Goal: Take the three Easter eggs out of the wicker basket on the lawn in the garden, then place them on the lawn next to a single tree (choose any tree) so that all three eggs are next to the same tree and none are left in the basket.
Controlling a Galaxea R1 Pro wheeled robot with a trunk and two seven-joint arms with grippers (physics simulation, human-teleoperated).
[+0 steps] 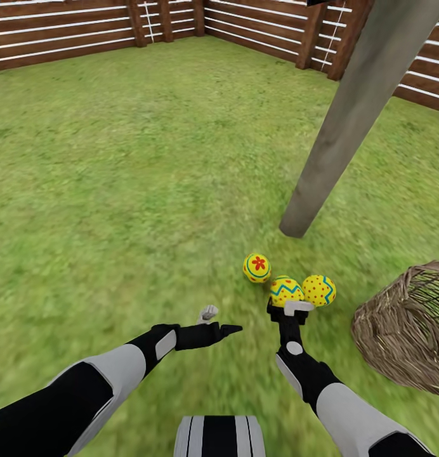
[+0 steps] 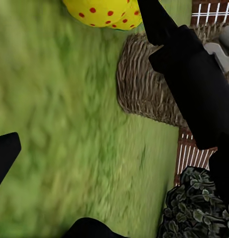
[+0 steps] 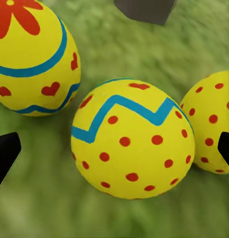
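Observation:
Three yellow Easter eggs lie together on the lawn [image 1: 131, 190] just in front of the tree [image 1: 346, 120] with its pale grey trunk: one with a red flower [image 1: 257, 267], one with a blue zigzag [image 1: 286, 291], one with red dots [image 1: 319, 290]. My right gripper [image 1: 290, 309] is open, right in front of the zigzag egg [image 3: 132, 139]; its fingertips [image 3: 5, 153] stand wide apart on both sides of the egg without touching it. The wicker basket [image 1: 403, 330] lies tipped on its side to the right of the eggs. My left gripper [image 1: 219, 320] hovers open over bare grass, left of the eggs.
A brown slat fence [image 1: 67, 32] rings the garden at the back and right. Open grass stretches to the left and ahead. In the left wrist view my right arm [image 2: 194, 84] crosses before the basket [image 2: 149, 84], with a dark leafy bush [image 2: 194, 203] beyond.

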